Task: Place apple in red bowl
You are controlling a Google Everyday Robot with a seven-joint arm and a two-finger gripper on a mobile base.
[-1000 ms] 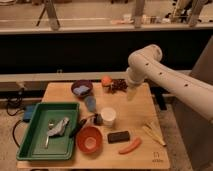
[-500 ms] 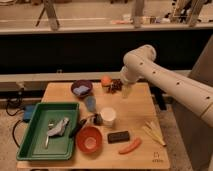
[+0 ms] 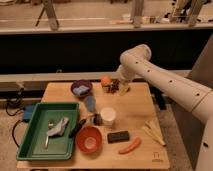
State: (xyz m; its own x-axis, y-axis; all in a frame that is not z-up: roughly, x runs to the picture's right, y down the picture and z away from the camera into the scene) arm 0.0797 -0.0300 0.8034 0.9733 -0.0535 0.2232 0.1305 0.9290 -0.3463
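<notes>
The apple is a small orange-red ball at the back of the wooden table, just right of the dark purple bowl. My gripper hangs from the white arm right beside the apple, on its right and high over the table. It does not touch the apple. The red bowl with a pale centre sits near the table's front, beside the green tray, and holds nothing else.
A green tray with utensils fills the front left. A blue cup and a white cup stand mid-table. A black block, an orange carrot-like piece and pale sticks lie front right.
The arm has swung left, bringing my gripper closer to the apple. The apple, the bowls and the other objects have not moved.
</notes>
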